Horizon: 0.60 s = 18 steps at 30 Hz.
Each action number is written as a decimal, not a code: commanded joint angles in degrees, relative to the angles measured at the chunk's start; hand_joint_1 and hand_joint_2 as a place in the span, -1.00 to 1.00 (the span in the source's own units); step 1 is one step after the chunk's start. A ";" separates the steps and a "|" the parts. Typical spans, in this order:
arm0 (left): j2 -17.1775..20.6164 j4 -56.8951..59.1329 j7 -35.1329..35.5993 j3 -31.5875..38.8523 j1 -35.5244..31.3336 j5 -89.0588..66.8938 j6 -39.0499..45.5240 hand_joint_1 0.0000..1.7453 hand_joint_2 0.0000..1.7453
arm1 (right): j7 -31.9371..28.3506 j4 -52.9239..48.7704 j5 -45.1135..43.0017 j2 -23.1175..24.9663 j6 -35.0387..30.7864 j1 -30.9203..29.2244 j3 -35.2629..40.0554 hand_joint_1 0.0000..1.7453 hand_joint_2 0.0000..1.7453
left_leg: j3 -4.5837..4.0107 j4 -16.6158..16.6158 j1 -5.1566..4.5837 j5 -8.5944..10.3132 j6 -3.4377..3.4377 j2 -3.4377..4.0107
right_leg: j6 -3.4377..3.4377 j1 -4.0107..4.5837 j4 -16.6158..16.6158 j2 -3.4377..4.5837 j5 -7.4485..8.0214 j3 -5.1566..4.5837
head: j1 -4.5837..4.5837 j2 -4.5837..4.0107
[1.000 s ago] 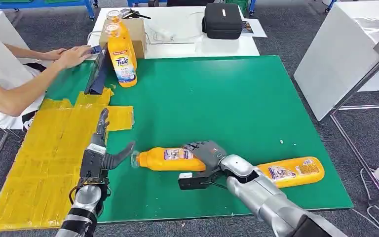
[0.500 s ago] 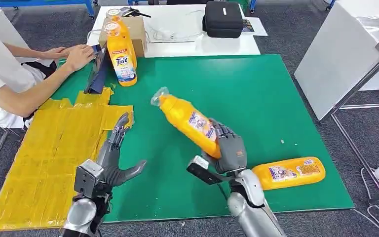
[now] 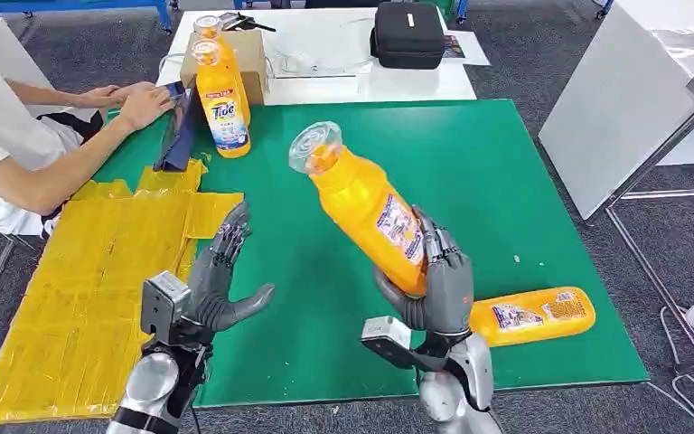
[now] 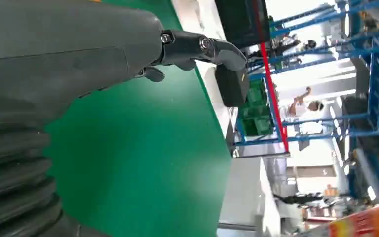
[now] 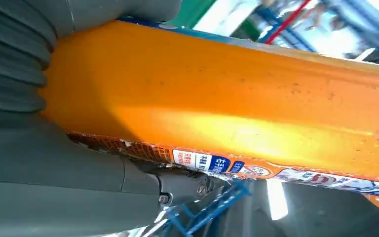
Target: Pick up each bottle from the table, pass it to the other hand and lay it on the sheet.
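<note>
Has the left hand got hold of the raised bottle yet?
Apart. The head view shows bare green mat between the open left hand and the bottle, which the right hand holds up tilted.

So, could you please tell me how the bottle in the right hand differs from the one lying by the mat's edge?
The held bottle is raised off the mat, tilted cap-up in the right hand; the lying bottle rests flat on the green mat, untouched. Both are orange with similar labels.
</note>
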 commanded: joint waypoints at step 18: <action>2.87 7.32 0.42 -4.11 -6.81 4.49 -1.82 -1.00 1.00 | 1.10 19.75 -0.68 3.41 3.71 -7.08 14.98 1.00 1.00 | 0.19 -0.05 0.06 -0.01 -0.06 0.03 | -0.10 0.05 -0.06 0.14 -0.01 0.16 | 0.00 0.00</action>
